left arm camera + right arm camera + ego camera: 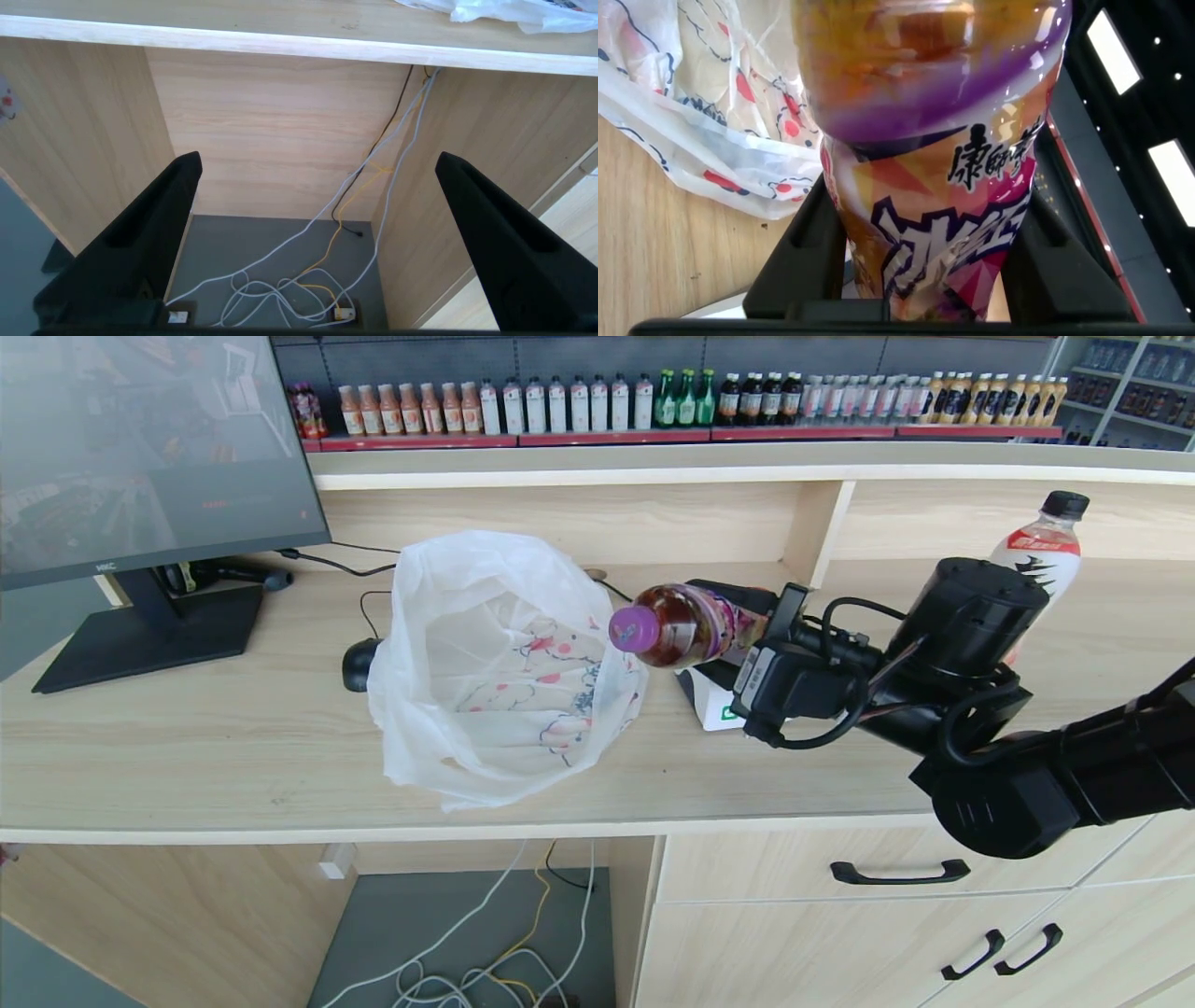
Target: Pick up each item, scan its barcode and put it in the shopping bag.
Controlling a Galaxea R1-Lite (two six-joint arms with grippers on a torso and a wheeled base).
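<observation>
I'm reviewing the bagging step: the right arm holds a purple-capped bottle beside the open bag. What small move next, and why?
Probably shift the right gripper toward the robot's left until the bottle hangs over the shopping bag. The jaws are shut on the bottle, which lies level, cap near the bag's rim, body over the counter.

The right arm is matte black, with thick round joints and thin black cables looping at the wrist, where a grey plate sits. The left gripper has two black wedge-shaped fingers.
</observation>
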